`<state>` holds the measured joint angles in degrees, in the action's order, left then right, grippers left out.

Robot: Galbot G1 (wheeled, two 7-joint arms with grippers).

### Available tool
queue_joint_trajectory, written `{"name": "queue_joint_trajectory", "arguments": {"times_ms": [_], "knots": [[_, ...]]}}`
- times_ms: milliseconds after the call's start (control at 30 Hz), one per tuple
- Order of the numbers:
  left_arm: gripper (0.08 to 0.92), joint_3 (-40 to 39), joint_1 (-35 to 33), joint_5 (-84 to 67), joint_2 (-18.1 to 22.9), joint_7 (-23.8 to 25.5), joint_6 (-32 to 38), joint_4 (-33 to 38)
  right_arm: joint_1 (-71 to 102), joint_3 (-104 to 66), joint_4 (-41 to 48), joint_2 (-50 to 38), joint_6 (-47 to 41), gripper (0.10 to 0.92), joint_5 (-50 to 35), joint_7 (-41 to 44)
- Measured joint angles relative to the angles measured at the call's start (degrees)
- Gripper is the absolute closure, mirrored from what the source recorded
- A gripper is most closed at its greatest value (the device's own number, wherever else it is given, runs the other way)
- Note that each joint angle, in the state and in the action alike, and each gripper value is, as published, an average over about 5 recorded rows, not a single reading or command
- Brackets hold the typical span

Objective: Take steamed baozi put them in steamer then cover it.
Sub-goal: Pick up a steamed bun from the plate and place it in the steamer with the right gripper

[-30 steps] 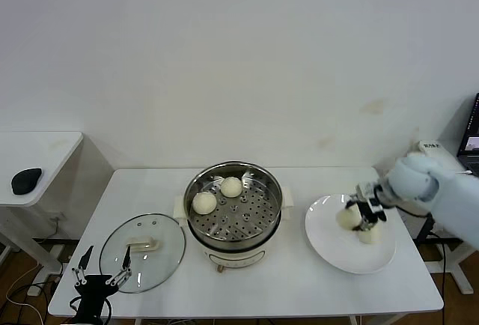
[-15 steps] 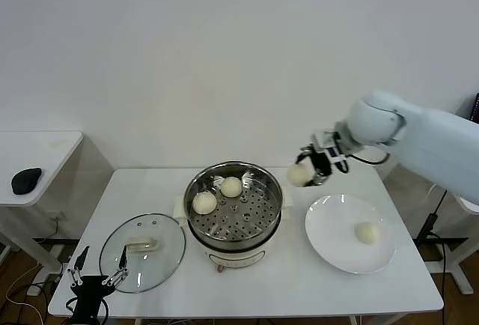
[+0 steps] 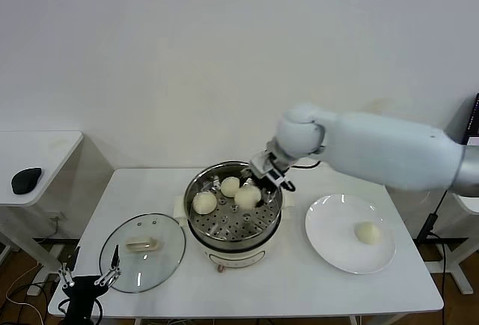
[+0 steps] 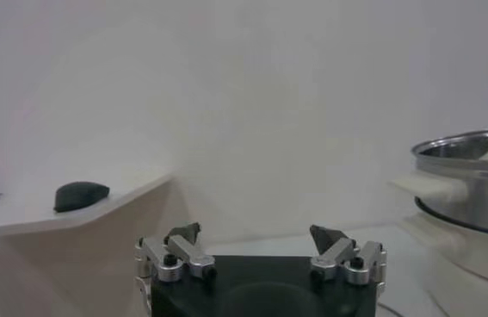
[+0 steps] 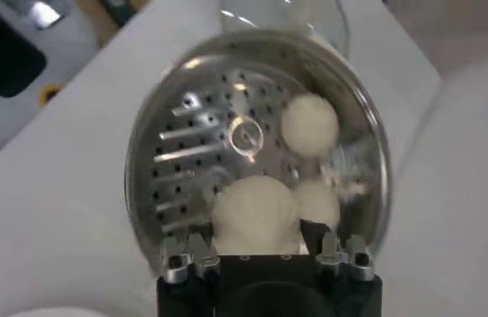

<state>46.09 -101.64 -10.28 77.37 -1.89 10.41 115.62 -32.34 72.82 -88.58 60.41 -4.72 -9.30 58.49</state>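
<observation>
1. Nearest you, the left gripper hung low off the near left corner of the table, its fingers spread apart and holding nothing; it sat just beside the near edge of the cover.
2. The cover lay flat on the table to the left of the steamer, handle up; it was off the pot, close to its base without clearly touching it.
3. To the right, the white plate carried one steamed baozi, resting right of the plate's centre; plate and steamer stood apart.
4. In the middle, the steamer stood open on its cream base; you could see the perforated tray inside; two buns sat on the tray's left half, one bun nearer and one bun farther back, close together.
5. Your right gripper reached in over the steamer's far right rim from the right side; its fingers were clamped on a third bun, which was inside the pot's rim, just right of the other two; in the right wrist view that held bun filled the gap between the fingers; you could not tell whether it touched the tray.
6. Farthest left, a dark mouse-like object lay on a separate side table.
</observation>
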Motion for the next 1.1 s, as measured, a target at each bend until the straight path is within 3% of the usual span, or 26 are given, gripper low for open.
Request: {"name": "queue_joint_trajectory", "arguments": {"times_ms": [733, 967, 1100], "knots": [[0.177, 0.2, 0.2, -0.5, 0.2, -0.1, 0.7, -0.7, 1.8, 4.3, 2.6, 9.0, 11.0, 0.361, 9.1, 0.1], [0.177, 0.2, 0.3, -0.5, 0.2, -0.1, 0.8, -0.9, 1.3, 4.2, 2.5, 9.0, 12.5, 0.229, 9.8, -0.3], [0.177, 0.1, 0.4, -0.5, 0.2, -0.1, 0.8, -0.9, 0.3, 3.6, 1.9, 8.2, 12.8, 0.204, 9.6, -0.2]]}}
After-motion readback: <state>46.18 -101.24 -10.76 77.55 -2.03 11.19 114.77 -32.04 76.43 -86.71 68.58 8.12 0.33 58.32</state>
